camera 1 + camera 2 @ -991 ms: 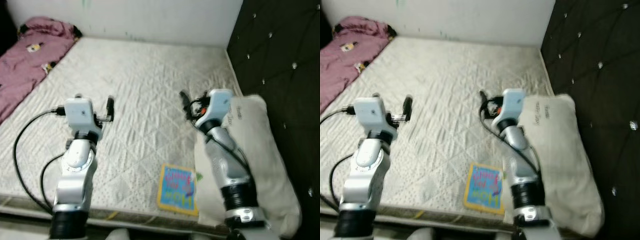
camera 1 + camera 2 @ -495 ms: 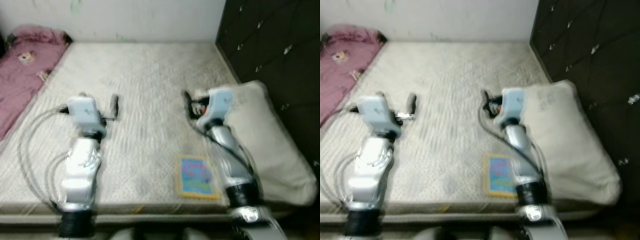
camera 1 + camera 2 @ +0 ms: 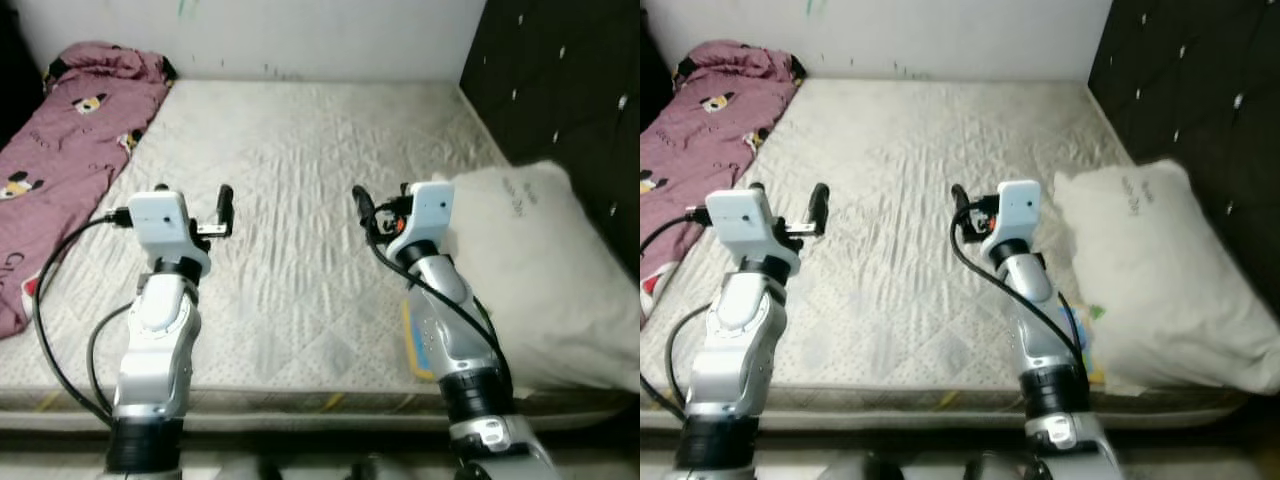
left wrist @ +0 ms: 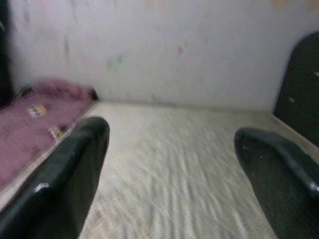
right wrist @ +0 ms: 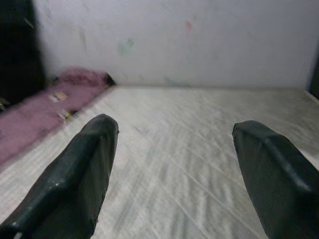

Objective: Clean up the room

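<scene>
Book (image 3: 413, 338) now behind right arm

White wall (image 3: 330, 35) runs behind the bed, far ahead of both pincers, with small paint marks. Black tufted headboard (image 3: 560, 90) with shiny buttons stands out beyond the right pincer, along the bed's side. Dark strip of floor (image 3: 300, 465) shows below the mattress edge, back behind the pincers. Black shape (image 5: 17, 45) in the far corner, too dark to identify.
</scene>
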You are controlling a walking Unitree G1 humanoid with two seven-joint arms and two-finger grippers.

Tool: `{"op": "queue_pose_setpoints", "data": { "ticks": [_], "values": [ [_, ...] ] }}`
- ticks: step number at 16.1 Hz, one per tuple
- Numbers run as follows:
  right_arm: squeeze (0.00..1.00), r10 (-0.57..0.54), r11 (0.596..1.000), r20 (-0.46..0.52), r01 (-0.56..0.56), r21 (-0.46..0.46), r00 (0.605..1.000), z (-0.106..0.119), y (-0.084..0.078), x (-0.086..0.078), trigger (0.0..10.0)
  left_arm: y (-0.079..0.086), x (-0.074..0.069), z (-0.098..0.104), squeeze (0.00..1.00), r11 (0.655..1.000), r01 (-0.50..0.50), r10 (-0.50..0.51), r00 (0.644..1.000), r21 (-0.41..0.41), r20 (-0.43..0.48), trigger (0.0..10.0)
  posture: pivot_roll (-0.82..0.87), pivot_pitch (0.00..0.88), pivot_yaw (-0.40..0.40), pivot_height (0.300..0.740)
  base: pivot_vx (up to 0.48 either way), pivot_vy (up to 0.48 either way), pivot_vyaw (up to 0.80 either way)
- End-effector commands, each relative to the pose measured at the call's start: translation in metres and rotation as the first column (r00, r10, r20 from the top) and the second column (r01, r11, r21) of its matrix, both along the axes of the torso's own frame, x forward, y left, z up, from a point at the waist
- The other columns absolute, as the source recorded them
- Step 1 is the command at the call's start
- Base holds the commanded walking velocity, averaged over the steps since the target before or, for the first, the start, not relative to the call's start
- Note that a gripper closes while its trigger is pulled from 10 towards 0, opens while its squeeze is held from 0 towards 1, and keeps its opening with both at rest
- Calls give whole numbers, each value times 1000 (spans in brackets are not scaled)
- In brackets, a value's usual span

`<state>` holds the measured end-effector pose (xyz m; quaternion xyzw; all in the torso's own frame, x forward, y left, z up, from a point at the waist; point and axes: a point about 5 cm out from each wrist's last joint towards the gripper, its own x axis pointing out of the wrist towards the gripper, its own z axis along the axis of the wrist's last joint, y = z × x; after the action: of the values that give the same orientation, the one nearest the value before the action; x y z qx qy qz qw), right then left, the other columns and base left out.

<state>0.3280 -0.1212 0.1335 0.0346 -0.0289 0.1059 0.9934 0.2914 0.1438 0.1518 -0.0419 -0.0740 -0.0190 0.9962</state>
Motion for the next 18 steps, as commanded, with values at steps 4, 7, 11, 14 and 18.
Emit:
{"op": "queue_pose_setpoints", "data": {
  "ticks": [4, 7, 11, 14, 18],
  "values": [
    [0, 14, 999, 30, -15, 38, 999, 9, 5, 2, 10000, 7, 0, 0, 0, 1000, -15, 15, 1000, -6, -7, 10000, -62, 0, 6, 740, 0, 480, 0],
    [0, 11, 999, 6, -11, 35, 1000, 6, 4, 3, 10000, 7, 0, 0, 0, 1000, -14, 14, 1000, -13, -9, 10000, -64, 0, 4, 740, 0, 480, -160],
    [0, 14, 999, 8, -14, 35, 1000, 6, 4, 3, 10000, 7, 1, 1, 0, 1000, -13, 13, 1000, -16, -10, 10000, -65, 0, 4, 740, 0, 480, -400],
    [0, 21, 999, 11, -22, 30, 1000, 7, 4, 3, 10000, 6, 1, 1, 0, 1000, -14, 14, 1000, -20, -9, 10000, -66, 0, 2, 740, 0, 480, 0],
    [0, 25, 999, 13, -25, 29, 1000, 7, 4, 3, 10000, 6, 1, 1, 0, 1000, -15, 15, 1000, -25, -10, 10000, -68, 0, 1, 740, 0, 480, 0]
  ]
}}
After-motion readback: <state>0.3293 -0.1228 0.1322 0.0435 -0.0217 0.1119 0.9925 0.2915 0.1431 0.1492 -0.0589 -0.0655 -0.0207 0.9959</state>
